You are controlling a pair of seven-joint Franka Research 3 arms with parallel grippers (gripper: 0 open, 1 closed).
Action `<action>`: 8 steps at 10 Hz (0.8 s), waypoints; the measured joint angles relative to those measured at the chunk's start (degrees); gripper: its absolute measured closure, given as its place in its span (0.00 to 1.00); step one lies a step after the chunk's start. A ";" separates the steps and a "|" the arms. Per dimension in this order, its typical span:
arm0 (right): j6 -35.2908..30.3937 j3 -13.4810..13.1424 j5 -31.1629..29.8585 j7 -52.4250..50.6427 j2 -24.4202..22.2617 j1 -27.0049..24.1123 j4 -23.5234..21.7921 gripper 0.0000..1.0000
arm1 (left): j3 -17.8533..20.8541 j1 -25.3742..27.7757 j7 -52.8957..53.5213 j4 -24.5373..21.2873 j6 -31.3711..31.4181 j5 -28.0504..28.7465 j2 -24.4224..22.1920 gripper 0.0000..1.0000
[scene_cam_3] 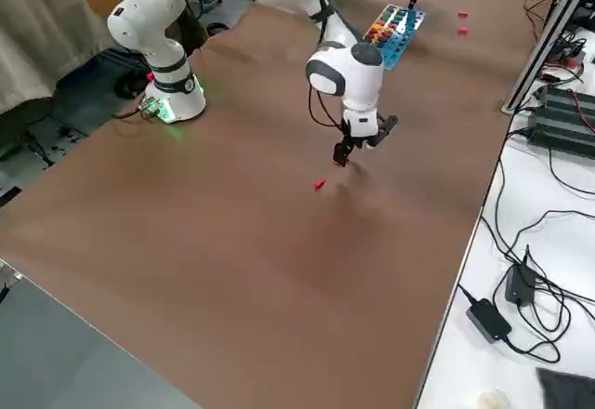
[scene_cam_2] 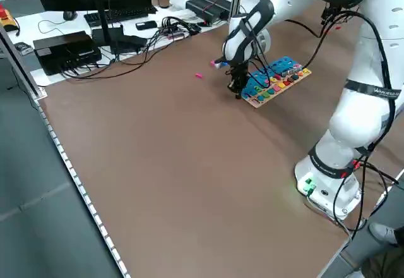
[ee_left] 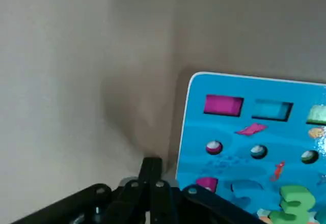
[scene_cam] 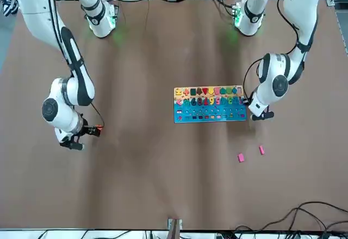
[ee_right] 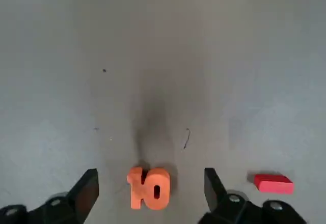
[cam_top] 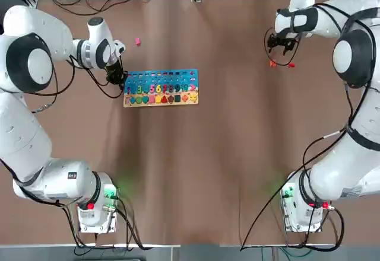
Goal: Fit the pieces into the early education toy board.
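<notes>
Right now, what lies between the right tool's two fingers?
The orange "10" piece lies flat on the table between the right tool's open fingers, untouched, as the right wrist view shows; the red piece lies outside them.

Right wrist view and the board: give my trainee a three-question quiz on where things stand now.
1. True or false: the orange "10" piece lies on the table between the open fingers of the right tool, not yet gripped.
2. Which piece lies just outside one of the right tool's fingers? A) a pink piece B) the red piece C) a green piece
3. Fill in: the left tool is shut and sits at the ____ end of the toy board, seen from overhead.

Key: 1 true; 2 B; 3 left. The two pink pieces lie apart from the board, on its far side from the robot.
</notes>
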 joint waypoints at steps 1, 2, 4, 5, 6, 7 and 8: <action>-2.07 0.03 0.03 0.42 0.00 0.81 0.00 0.16 | 0.00 0.00 0.00 0.00 0.00 0.00 0.02 0.99; -2.83 0.04 0.05 1.03 0.00 1.51 -0.02 0.31 | 0.00 -0.02 -0.21 0.00 0.06 0.00 0.04 0.99; -3.25 0.03 0.10 1.27 0.00 1.83 -0.12 0.52 | 0.06 -0.17 -1.07 0.00 0.08 0.21 0.05 0.99; -3.28 -0.01 0.11 1.29 0.01 1.83 -0.20 0.52 | 0.09 -0.23 -1.20 0.00 0.08 0.27 0.05 0.99; -3.20 -0.10 0.12 1.35 0.01 1.79 -0.16 0.51 | 0.11 -0.26 -1.25 0.00 0.09 0.29 0.05 0.99; -3.03 -0.19 0.15 1.38 0.00 1.63 -0.12 0.50 | 0.19 -0.44 -1.54 0.00 0.10 0.47 0.05 0.99; -2.53 -0.26 0.19 1.39 0.01 1.54 -0.11 0.49 | 0.42 -1.02 -2.41 0.02 0.10 1.20 0.05 0.99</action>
